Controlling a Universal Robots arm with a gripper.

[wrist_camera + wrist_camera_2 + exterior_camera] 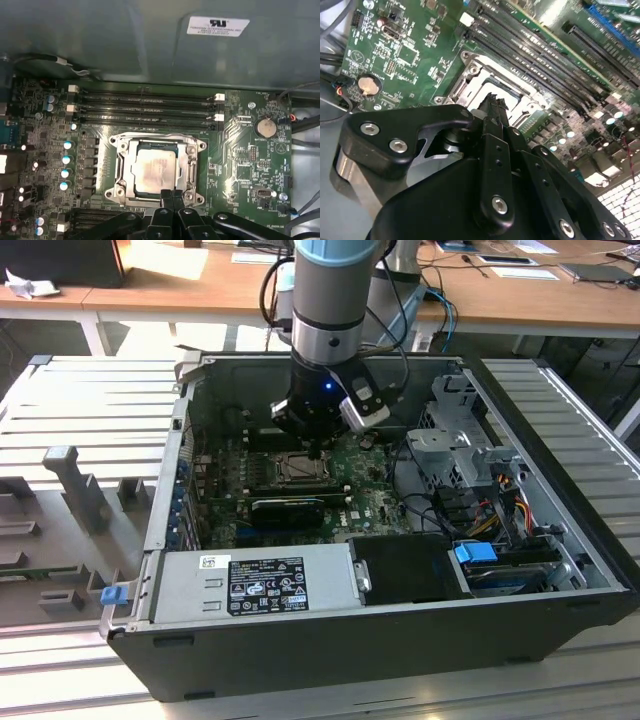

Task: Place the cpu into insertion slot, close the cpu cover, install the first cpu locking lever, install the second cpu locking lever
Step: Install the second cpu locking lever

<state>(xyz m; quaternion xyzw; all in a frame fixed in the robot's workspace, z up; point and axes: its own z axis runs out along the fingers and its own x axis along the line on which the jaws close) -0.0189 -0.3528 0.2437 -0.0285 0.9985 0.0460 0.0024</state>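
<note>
Here the open computer case (400,640) lies on its side on a slatted grey table (90,410), with wooden desks behind it in the exterior view. Inside the case the green motherboard (245,165) fills the floor, and the silver power supply box (255,585) sits along the near wall in that view, with a metal drive cage (460,445) toward the exterior view's right. The robot arm (335,300) reaches straight down into the case, and its black gripper (318,452) hangs just above the insertion slot (300,468) near the middle of the board. In the first wrist view the fingers (167,197) are pressed together with no gap between them, and they carry nothing; their tips sit at the near edge of the socket, though the views do not settle whether they touch it. The cpu cover (192,165) is folded down flat over the socket, its silver frame surrounding the chip. The cpu (156,166) lies seated in the slot, its pale metal face showing through the cover's window. Four black memory slots (150,107) run beside the socket, and a round coin battery (265,127) sits further off on the board.
</note>
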